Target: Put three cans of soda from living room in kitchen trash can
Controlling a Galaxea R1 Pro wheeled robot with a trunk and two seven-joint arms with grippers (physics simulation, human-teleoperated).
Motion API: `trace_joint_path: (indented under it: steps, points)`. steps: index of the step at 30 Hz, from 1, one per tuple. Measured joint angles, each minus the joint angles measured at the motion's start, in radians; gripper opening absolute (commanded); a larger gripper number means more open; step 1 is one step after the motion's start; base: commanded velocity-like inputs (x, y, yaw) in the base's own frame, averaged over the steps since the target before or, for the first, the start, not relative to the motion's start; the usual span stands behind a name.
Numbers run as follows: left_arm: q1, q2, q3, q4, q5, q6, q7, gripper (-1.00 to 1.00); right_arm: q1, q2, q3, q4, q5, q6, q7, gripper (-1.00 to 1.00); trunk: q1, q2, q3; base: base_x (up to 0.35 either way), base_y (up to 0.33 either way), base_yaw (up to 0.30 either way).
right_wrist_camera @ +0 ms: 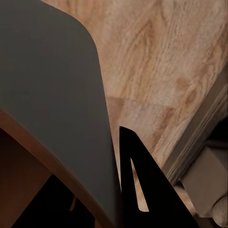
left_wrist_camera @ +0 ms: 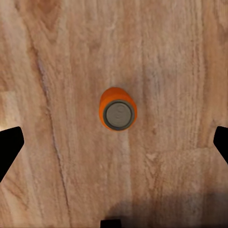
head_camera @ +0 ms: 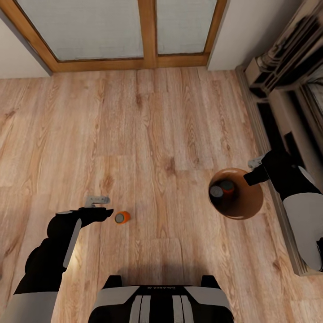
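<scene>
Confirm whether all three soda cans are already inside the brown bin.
No: one soda can stands on the wood floor by the left gripper, while two sit in the trash can.

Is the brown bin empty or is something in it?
Not empty. Two soda cans sit inside the brown bin.

Black left arm bent low at left, left gripper (head_camera: 99, 207) pointing down with fingers (left_wrist_camera: 10, 145) spread wide apart, nothing between; white-and-black right arm reaching in from right, right gripper (head_camera: 252, 170) clamped on rim of round glossy brown bin (head_camera: 251, 204), one finger (right_wrist_camera: 137, 185) outside wall.
</scene>
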Motion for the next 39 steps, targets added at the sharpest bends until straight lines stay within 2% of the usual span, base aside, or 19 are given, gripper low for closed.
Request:
trace_joint_path:
  steps: [16,29,33,39]
  points:
    - [0.000,0.000,0.000,-0.003,0.000,-0.001,0.000,1.00,-0.035,0.001,-0.003,0.003,-0.008,0.004,0.002,-1.00,0.061,-0.112,-0.075,0.000,0.000,0.000]
    - [0.000,0.000,0.000,-0.006,0.000,-0.001,0.001,1.00,-0.041,-0.006,-0.005,0.003,-0.001,0.001,0.003,-1.00,0.111,-0.203,-0.135,0.000,0.000,0.000]
    - [0.000,0.000,-0.001,-0.006,0.000,-0.001,0.001,1.00,-0.045,-0.005,-0.013,0.002,-0.010,0.005,0.004,-1.00,0.126,-0.231,-0.154,0.000,0.000,0.000]
    - [0.000,0.000,-0.001,-0.010,0.000,-0.001,0.000,1.00,-0.048,-0.004,-0.018,0.002,-0.003,0.002,0.005,-1.00,0.127,-0.231,-0.163,0.014,0.000,0.000]
